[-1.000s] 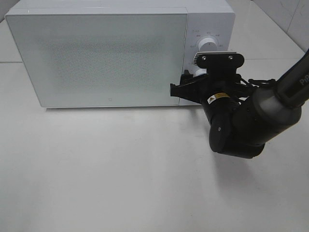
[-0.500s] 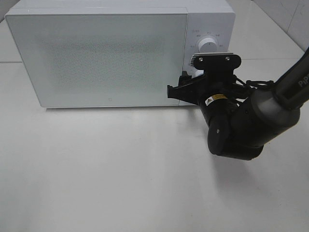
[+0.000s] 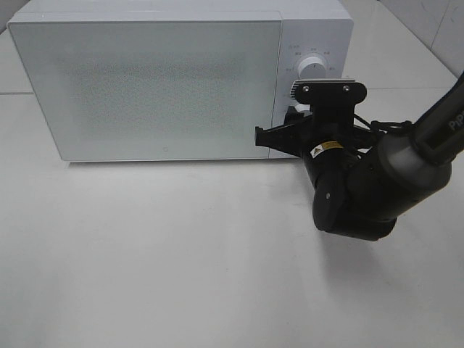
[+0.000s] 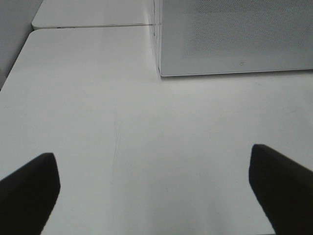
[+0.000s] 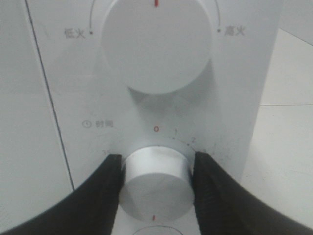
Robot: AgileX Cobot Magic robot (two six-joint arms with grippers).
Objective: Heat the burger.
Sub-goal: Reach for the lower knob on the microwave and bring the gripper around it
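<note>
Burger: not in view in any camera; the only enclosure is the microwave [image 3: 167, 87], and nothing can be seen through its frosted door [image 3: 145, 80], so the burger's place cannot be told
Microwave: white, standing on the white table [image 3: 181, 254] at the far side, front facing the exterior camera
Door: closed, flush with the front of the body
Control panel [image 3: 341, 51]: right of the door, with two round white knobs, one above the other
Upper knob [image 5: 156, 44]: free, nothing touching it; its red mark sits midway between the low-heat and high-heat characters
Lower knob [image 5: 155, 181]: the time dial, ringed by a printed scale reading 0, 1, 2; its red mark lies on the side opposite the 0
Right gripper [image 5: 156, 169]: clamped on the lower knob, one black finger [image 5: 105, 191] against each side of the rim, both in contact
Right arm [image 3: 377, 181]: reaches in from the right edge of the exterior view, wrist level with the panel, hiding the lower knob from that camera
Left gripper [image 4: 152, 161]: jaws wide apart, nothing between them, over bare table, well apart from the microwave's left front corner
Left arm: outside the exterior view
</note>
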